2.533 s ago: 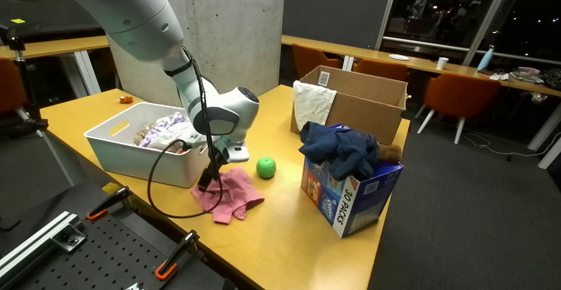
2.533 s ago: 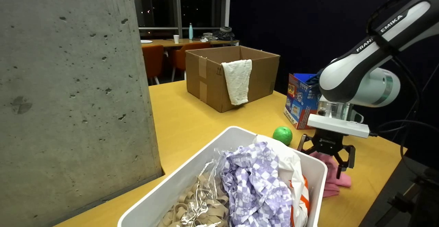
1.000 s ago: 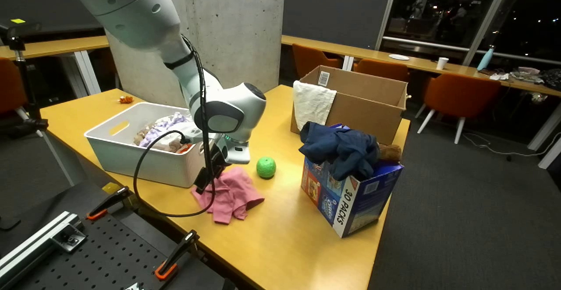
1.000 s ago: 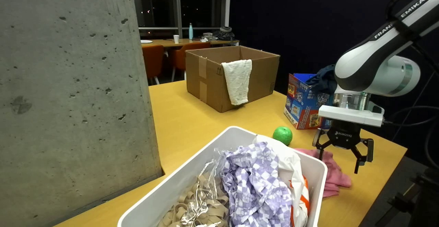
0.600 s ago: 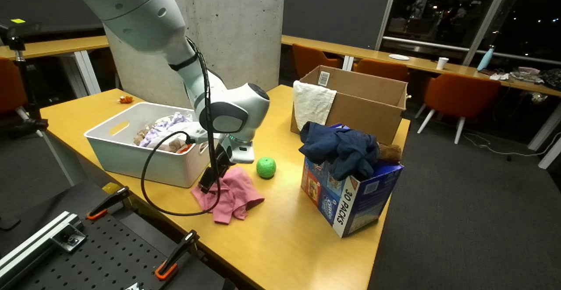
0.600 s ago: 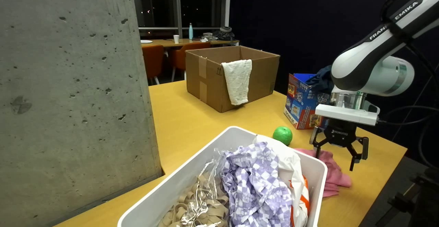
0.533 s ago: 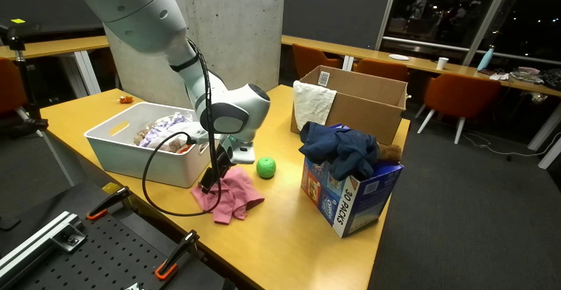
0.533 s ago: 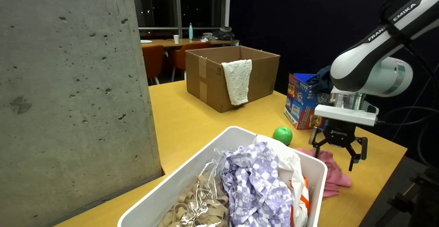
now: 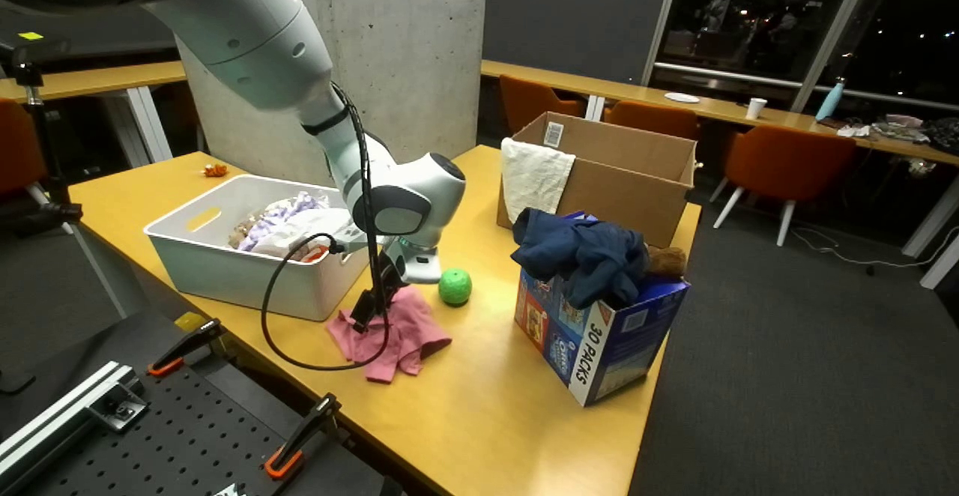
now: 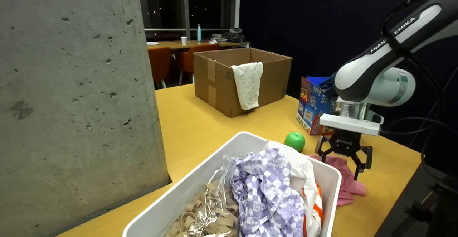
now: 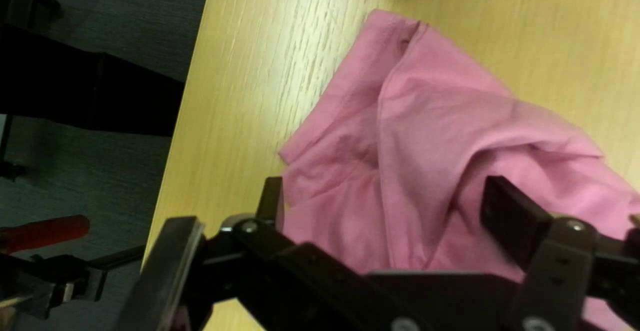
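Observation:
A crumpled pink cloth (image 11: 425,136) lies on the table beside the pale grey bin, seen in all views. In the wrist view my gripper (image 11: 382,196) is over it, jaws wide apart, with only cloth surface visible below the gap. One finger (image 11: 515,221) overlaps the cloth and the opposite finger lies along its edge. An exterior view has the gripper (image 10: 340,167) pointing down with spread fingers just above the cloth; contact cannot be told. Nothing is held. A green ball-like object (image 9: 455,287) rests close by the cloth, near the wrist of the arm.
The bin (image 9: 247,275) contains purple checked fabric (image 10: 268,190), a white bag and tan strips. A cardboard box (image 9: 622,204) with a white towel (image 9: 533,177) over its rim stands farther back. Dark blue cloth (image 9: 581,252) tops a blue snack box (image 9: 629,346). A cable loops beside the arm.
Over the last second the arm has shifted toward the green object's side, leftward in one exterior picture and rightward in its counterpart. The jaws have stayed open, and the cloth looks unmoved.

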